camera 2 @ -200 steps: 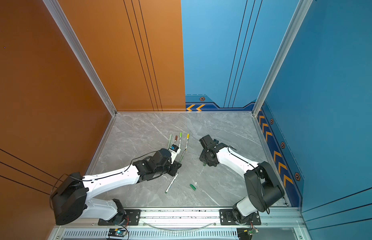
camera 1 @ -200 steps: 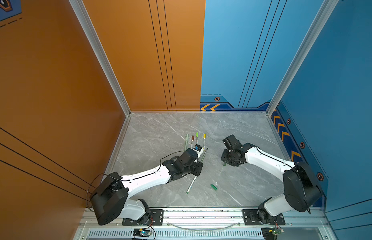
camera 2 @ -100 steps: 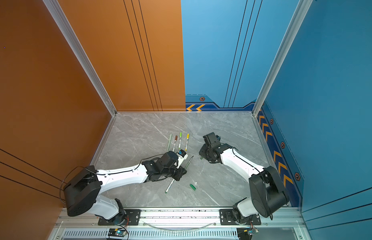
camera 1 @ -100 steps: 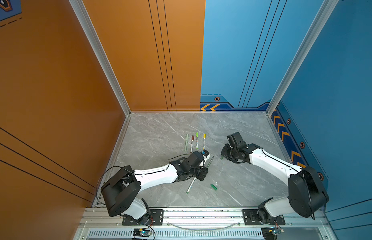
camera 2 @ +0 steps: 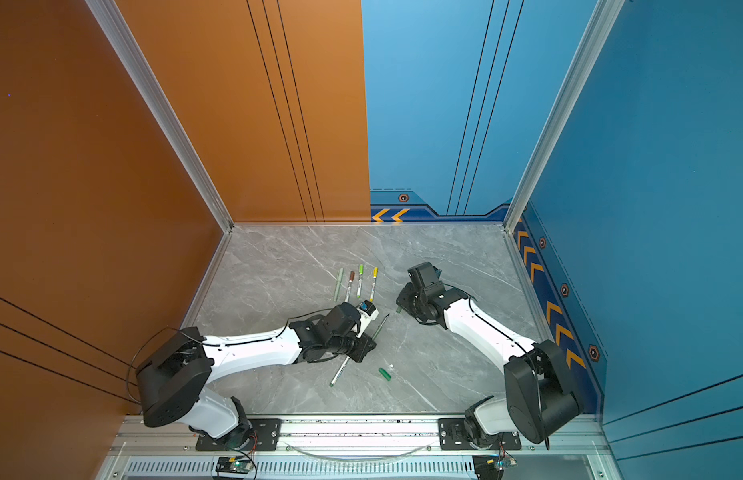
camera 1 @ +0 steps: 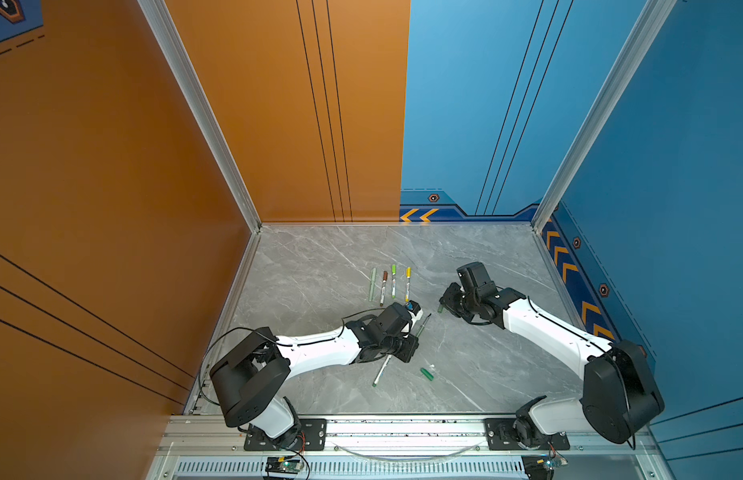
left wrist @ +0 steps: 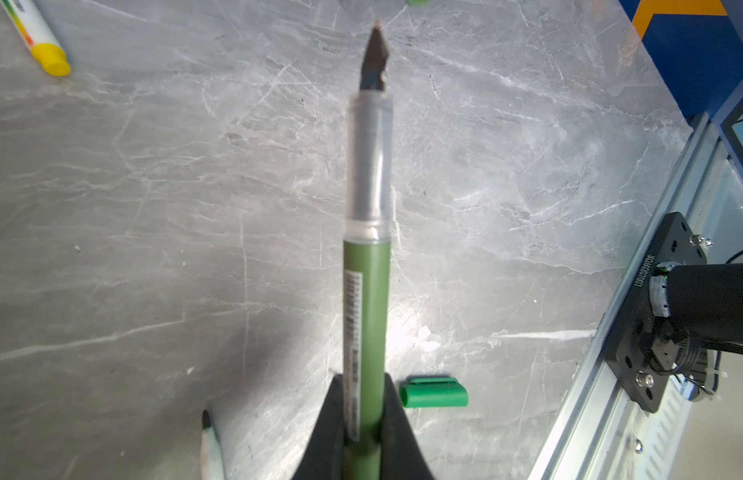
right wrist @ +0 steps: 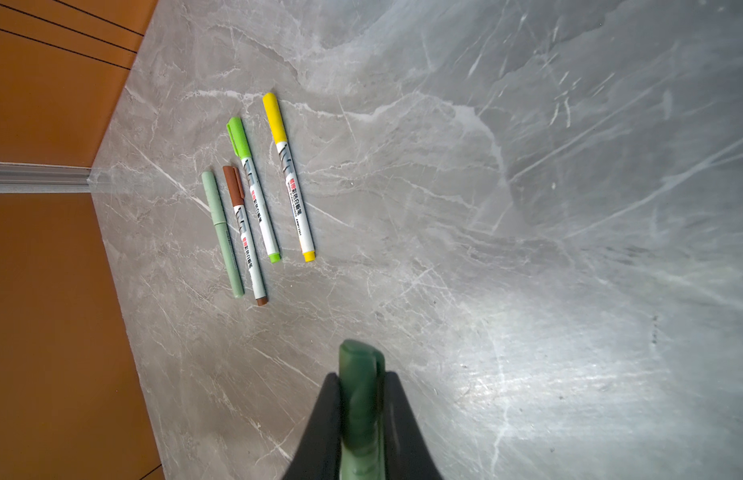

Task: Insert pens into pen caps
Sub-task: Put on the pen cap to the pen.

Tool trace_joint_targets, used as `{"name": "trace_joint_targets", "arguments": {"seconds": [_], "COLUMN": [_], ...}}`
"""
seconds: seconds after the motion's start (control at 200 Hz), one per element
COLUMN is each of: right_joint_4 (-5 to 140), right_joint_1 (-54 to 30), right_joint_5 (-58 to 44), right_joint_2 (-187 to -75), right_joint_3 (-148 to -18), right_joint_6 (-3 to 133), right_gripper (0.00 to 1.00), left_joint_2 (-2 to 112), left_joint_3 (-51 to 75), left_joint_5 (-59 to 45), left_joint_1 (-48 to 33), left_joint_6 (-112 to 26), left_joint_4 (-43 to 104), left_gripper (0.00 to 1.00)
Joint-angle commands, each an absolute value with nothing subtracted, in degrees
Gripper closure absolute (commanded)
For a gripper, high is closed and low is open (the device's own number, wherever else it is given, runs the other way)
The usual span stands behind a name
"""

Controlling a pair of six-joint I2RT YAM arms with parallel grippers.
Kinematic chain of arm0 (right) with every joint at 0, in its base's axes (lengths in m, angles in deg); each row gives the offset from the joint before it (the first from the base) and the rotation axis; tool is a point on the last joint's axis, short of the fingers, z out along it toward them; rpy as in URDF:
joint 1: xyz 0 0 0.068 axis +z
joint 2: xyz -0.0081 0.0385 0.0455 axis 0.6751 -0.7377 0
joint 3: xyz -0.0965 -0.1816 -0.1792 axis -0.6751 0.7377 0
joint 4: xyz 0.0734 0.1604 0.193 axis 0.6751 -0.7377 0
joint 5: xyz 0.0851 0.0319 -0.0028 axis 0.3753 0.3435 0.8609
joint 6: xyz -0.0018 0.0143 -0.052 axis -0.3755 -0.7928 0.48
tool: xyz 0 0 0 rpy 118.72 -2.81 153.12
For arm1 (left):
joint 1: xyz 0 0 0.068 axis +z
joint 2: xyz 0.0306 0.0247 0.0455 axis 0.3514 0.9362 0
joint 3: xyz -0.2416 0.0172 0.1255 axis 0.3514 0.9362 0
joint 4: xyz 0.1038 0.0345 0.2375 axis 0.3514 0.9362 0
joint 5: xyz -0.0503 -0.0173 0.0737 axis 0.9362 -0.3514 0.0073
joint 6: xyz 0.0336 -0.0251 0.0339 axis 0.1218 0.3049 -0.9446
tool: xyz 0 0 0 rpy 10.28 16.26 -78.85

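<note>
Tabletop (left wrist: 154,208) veined grey, pen (left wrist: 366,311) slim, cap (right wrist: 359,395) stubby

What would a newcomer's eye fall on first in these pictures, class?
The left gripper clamps an uncapped dark green pen, its dark tip pointing out over the grey marble table. The right gripper pinches a dark green plastic cap. Beyond it, four capped pens lie in a neat row near the orange wall.
</note>
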State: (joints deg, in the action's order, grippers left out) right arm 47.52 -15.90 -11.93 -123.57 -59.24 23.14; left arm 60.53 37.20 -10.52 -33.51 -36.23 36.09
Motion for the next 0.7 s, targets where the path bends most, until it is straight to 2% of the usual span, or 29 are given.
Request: {"name": "trace_joint_targets", "arguments": {"seconds": [0.0,0.696], "right_joint_4": [48.36,49.91], "right_joint_1": [-15.66,-15.39], "right_joint_5": [-11.52,-10.54], "right_joint_2": [-122.43,-123.4], "right_joint_3": [-58.55,-59.14], "right_joint_6": [22.15,21.67], "right_gripper": [1.0,1.0], "left_joint_2": [61.23,62.25], "left_joint_3": [35.44,34.63], "left_joint_5": [-10.01,-9.69], "left_joint_1": [-34.1,-34.43], "left_joint_6": [-35.86,-36.07], "left_joint_4": [35.4,35.41], "left_gripper": [1.0,1.0]}}
